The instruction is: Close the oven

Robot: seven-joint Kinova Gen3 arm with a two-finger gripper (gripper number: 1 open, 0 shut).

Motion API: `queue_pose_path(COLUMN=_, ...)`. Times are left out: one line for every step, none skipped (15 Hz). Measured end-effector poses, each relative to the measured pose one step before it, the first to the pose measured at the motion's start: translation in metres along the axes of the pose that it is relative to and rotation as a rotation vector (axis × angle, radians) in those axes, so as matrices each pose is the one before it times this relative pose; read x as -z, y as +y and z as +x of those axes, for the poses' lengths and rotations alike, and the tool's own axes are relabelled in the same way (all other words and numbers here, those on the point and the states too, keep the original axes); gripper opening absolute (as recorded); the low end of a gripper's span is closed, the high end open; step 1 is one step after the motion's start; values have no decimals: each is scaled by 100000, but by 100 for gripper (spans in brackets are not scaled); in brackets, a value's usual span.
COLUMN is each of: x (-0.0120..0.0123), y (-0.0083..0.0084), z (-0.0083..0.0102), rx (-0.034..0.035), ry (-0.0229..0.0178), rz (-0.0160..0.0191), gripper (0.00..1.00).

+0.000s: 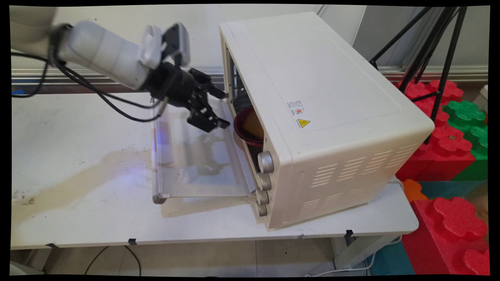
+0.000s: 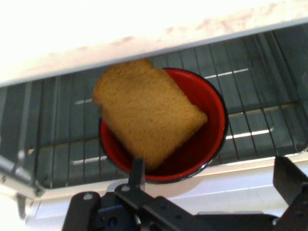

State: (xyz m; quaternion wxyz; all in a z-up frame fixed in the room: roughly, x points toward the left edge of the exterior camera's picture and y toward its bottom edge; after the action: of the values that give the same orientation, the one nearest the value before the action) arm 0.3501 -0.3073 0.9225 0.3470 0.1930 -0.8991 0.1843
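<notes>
The gripper (image 1: 223,109) hangs just in front of the toaster oven (image 1: 312,109), its black fingers spread wide with nothing between them, poised over the lowered glass door (image 1: 199,156). Just inside the oven's mouth, on the wire rack (image 2: 260,110), sits a red bowl (image 2: 211,120) with a slice of bread (image 2: 147,113) lying tilted across it, one corner sticking up over the rim on the side deeper in the oven. From where I stand, the risk looks plain enough: the bowl sits right at the rack's front edge, so a finger pushed in low could nudge it further in instead of catching the rim. The leaning bread could slide off if the bowl is tipped or jolted. The open door directly under the gripper is well below it, leaving ample room for a downward slip.
</notes>
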Motion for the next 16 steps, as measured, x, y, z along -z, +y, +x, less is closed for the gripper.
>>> queue_pose_path(x=1030, y=-289, z=-1, rx=3088, ry=-233, rz=400, gripper=100)
queue_pose_path(x=1048, y=-292, z=32, rx=2903, ry=-250, rz=413, gripper=100)
queue_pose_path(x=585, y=-167, z=29, rx=1539, ry=-141, rz=185, gripper=100)
queue_pose_path(x=891, y=-258, z=16, rx=2260, ry=-296, rz=301, gripper=100)
queue_pose_path(x=841, y=-227, z=50, rx=2001, ry=-296, rz=199, gripper=100)
queue_pose_path(x=1045, y=-249, z=-21, rx=2225, ry=-411, rz=294, gripper=100)
queue_pose_path(x=1024, y=-192, z=-52, rx=2008, ry=-553, rz=-14, gripper=100)
queue_pose_path(x=741, y=-94, z=-89, rx=1230, ry=-551, rz=-168, gripper=100)
queue_pose_path(x=755, y=-84, z=-144, rx=1156, ry=-643, rz=-184, gripper=100)
queue_pose_path(x=1155, y=-119, z=-265, rx=1579, ry=-1017, rz=-325, gripper=100)
queue_pose_path(x=719, y=-44, z=-225, rx=805, ry=-640, rz=-209, gripper=100)
queue_pose_path(x=1020, y=-41, z=-429, rx=935, ry=-956, rz=-250, gripper=100)
queue_pose_path(x=871, y=-7, z=-495, rx=630, ry=-896, rz=-156, gripper=100)
queue_pose_path(x=1004, y=34, z=-692, rx=813, ry=-1073, rz=-45, gripper=100)
queue_pose_path(x=973, y=62, z=-793, rx=566, ry=-1143, rz=-173, gripper=100)
queue_pose_path(x=668, y=91, z=-635, rx=301, ry=-839, rz=-180, gripper=100)
